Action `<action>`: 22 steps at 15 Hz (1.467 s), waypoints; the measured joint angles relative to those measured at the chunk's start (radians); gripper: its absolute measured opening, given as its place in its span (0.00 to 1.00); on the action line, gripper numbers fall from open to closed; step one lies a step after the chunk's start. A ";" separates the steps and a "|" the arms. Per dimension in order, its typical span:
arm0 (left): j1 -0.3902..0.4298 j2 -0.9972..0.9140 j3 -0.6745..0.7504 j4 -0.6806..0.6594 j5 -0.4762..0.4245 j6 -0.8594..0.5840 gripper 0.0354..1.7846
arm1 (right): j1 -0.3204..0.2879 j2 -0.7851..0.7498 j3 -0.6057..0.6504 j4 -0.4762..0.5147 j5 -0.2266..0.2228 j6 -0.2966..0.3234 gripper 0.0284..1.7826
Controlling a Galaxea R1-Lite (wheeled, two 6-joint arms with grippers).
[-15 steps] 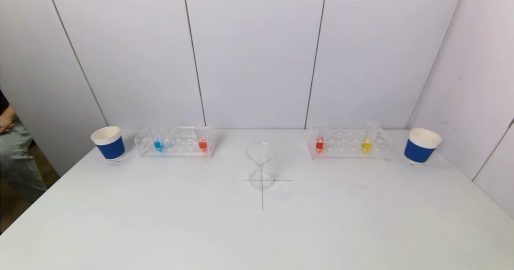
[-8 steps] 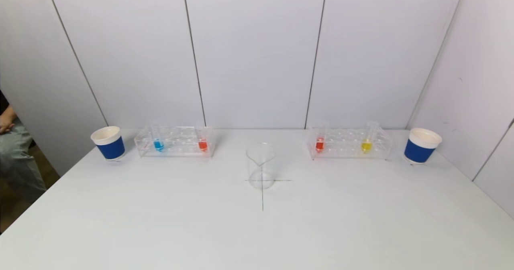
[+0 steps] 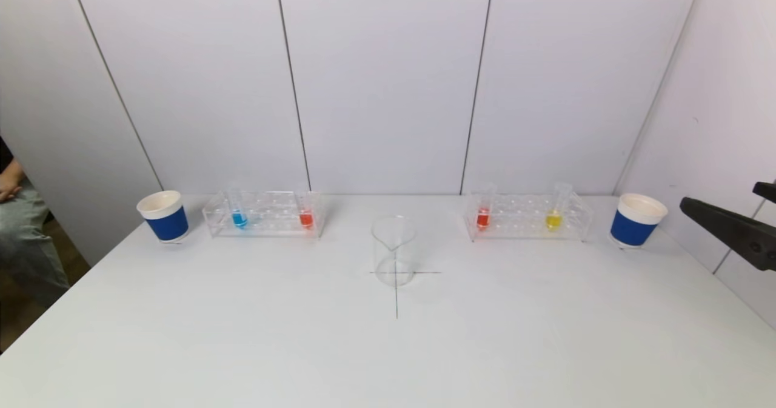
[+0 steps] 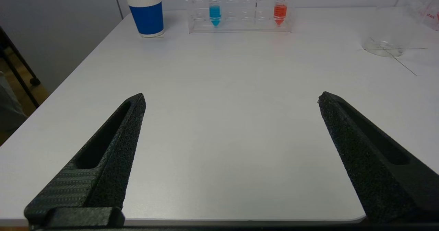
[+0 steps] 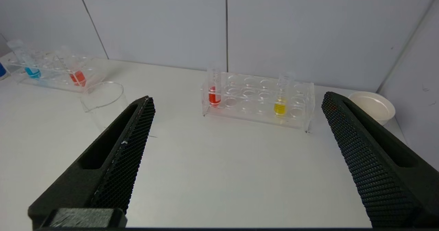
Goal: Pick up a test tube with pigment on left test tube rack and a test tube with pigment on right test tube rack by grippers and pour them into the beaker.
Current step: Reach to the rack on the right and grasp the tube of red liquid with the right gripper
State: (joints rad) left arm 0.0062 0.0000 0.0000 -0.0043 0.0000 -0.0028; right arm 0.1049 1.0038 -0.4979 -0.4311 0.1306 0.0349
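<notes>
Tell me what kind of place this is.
Most likely a mock chemistry-lab bench set up for robot trials. Two clear test tube racks hold tubes of coloured liquid, an empty glass beaker stands on a drawn cross, and plain white panels wall in the white table.

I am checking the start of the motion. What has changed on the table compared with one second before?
Only the right claw moved: it has come into the head view from the right edge, open and empty. Nothing was gripped. The four test tubes, both racks, the beaker and both cups stayed in place.
</notes>
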 joint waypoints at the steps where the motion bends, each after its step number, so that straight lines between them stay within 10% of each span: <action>1: 0.000 0.000 0.000 0.000 0.000 0.000 0.99 | 0.003 0.032 0.006 -0.023 0.001 0.000 0.99; 22: 0.000 0.000 0.000 0.000 0.000 0.000 0.99 | 0.123 0.894 0.107 -1.053 -0.030 -0.001 0.99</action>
State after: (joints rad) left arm 0.0066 0.0000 0.0000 -0.0038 0.0000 -0.0028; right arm 0.2274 1.8983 -0.3906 -1.4845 0.1004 0.0336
